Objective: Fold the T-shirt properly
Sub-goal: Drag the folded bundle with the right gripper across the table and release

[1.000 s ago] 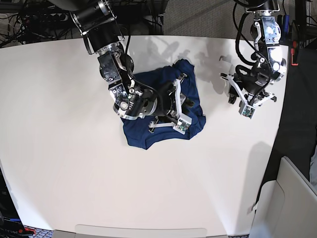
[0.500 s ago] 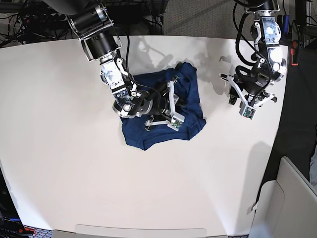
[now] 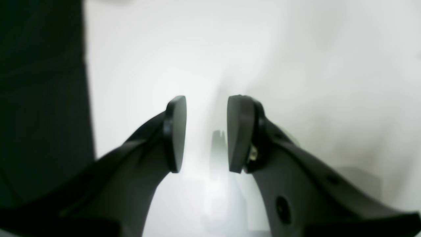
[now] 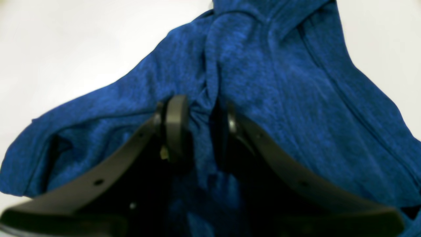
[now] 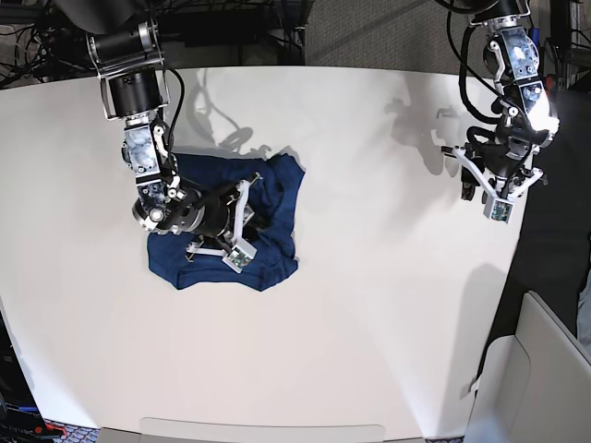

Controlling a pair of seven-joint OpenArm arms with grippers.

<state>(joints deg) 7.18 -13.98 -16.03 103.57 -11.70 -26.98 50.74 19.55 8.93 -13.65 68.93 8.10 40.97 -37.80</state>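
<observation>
The T-shirt (image 5: pixel 277 185) is a crumpled dark navy-blue heap on the white table (image 5: pixel 369 305), left of the middle. My right gripper (image 5: pixel 251 220) lies low on the heap. In the right wrist view, this gripper (image 4: pixel 200 121) is shut on a raised fold of the T-shirt (image 4: pixel 279 82), and cloth bunches between the pads. My left gripper (image 5: pixel 488 185) hangs near the table's right edge, far from the cloth. In the left wrist view, this left gripper (image 3: pixel 205 131) is open over the bare table (image 3: pixel 296 65) with nothing between its fingers.
Cables and dark equipment (image 5: pixel 240 28) lie beyond the table's far edge. A pale box-like object (image 5: pixel 545 369) stands off the table at the lower right. A dark area (image 3: pixel 39 98) beside the table fills the left of the left wrist view.
My right arm has dragged the T-shirt leftward across the table, keeping hold of the fold. My left arm has shifted a little to the right, gripper unchanged.
</observation>
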